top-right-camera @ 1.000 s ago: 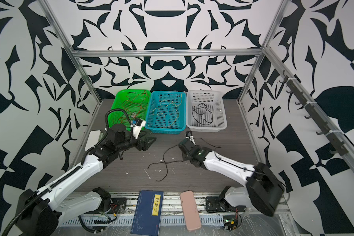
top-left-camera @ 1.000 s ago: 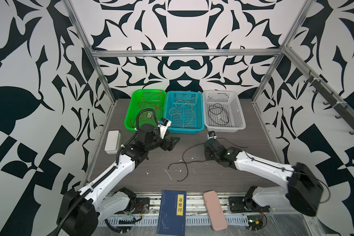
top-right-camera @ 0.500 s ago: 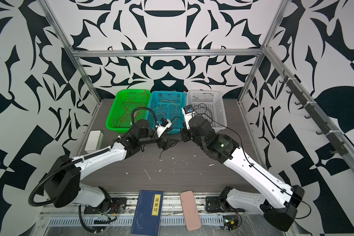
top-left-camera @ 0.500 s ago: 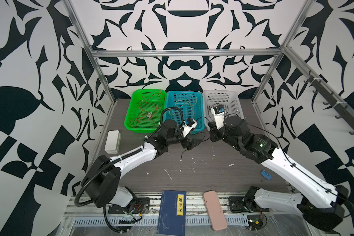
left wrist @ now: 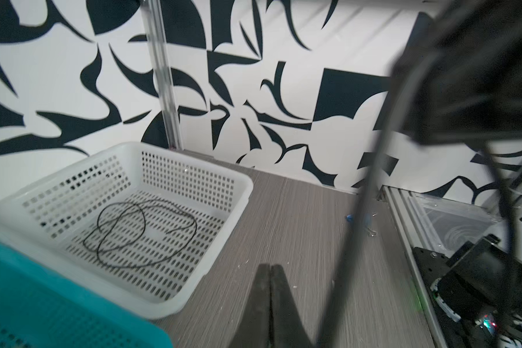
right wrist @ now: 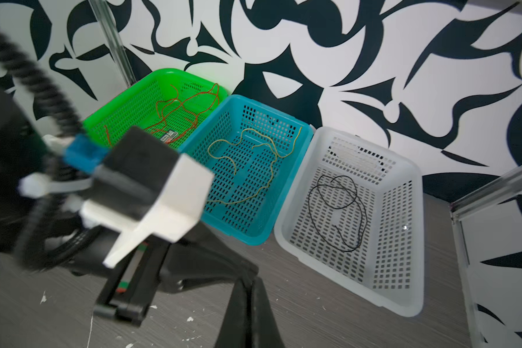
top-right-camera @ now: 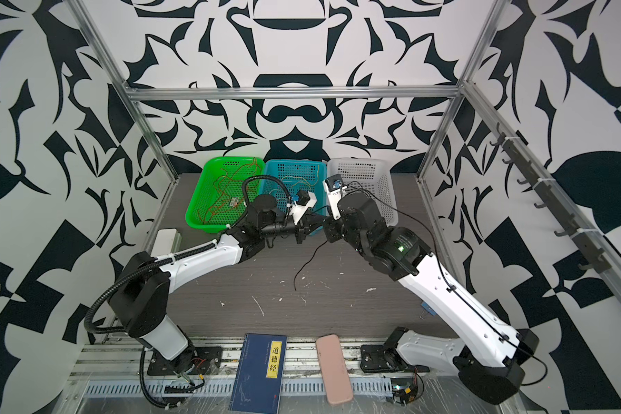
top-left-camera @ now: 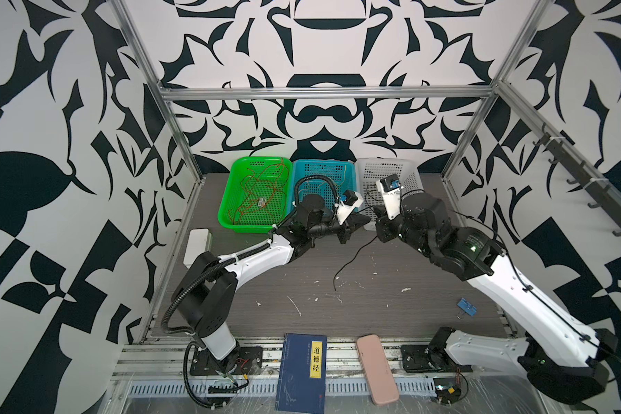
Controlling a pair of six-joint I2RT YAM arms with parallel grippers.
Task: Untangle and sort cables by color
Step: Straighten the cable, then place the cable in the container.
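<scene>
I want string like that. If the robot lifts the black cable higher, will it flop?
Probably floppy: the black cable droops in a curve down toward the table. Likely very light, being string-thin. It might tangle: the coiled cable in the white basket crosses itself.

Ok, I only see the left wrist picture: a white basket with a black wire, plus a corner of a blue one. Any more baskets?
Observer: Yes, a green basket stands beside the blue basket, with red cables in it.
Operator: Any wire outside the baskets?
Observer: One loose black cable hangs from the tip of the right gripper down onto the table.
Operator: And what's in the blue one?
Observer: A pale yellow cable, curling across its floor.
</scene>
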